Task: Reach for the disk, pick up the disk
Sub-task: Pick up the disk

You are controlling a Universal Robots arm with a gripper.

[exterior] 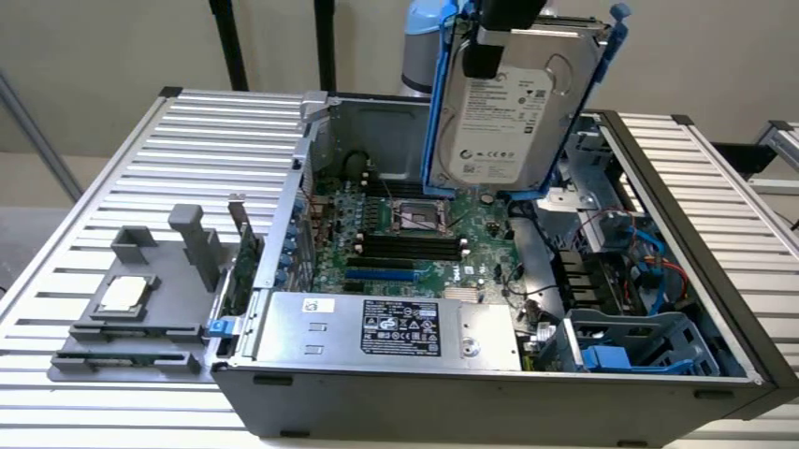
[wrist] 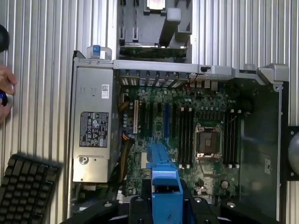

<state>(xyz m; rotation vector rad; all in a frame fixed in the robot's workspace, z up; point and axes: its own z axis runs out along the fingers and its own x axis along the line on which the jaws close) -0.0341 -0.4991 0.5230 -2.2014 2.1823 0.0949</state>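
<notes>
Well, the disk (exterior: 512, 117) is up in the air, lifted clear above the open computer case (exterior: 699, 281), hanging label-side out toward the exterior camera with its blue carrier (exterior: 433, 140) running down the edges. The gripper (exterior: 510, 21) has it from the top, dark fingers pinched on the upper end of the drive, and the whole thing hangs nearly upright with a slight tilt. Nothing below touches it: the motherboard (exterior: 413, 234) sits well underneath, and the lower edge of the carrier floats free above the boards. From the wrist, you look straight down the blue carrier (wrist: 163, 177) held between the black fingers (wrist: 138, 205), with the case interior spread out beneath. So by my reckoning the reach is done, the grasp is made, and the lift is as good as complete; the pick-up looks finished or very nearly so. Down at the front of the case sits the big silver power supply (exterior: 387, 327) with its black label, untouched, and out on the slatted table (exterior: 225, 140) at the exterior view's left a grey tray (exterior: 138, 309) carries a small square chip (exterior: 125, 295). In the wrist view a keyboard (wrist: 23, 191) lies on the table, and a person's hand (wrist: 5, 91) rests at the edge, well apart from the case.
</notes>
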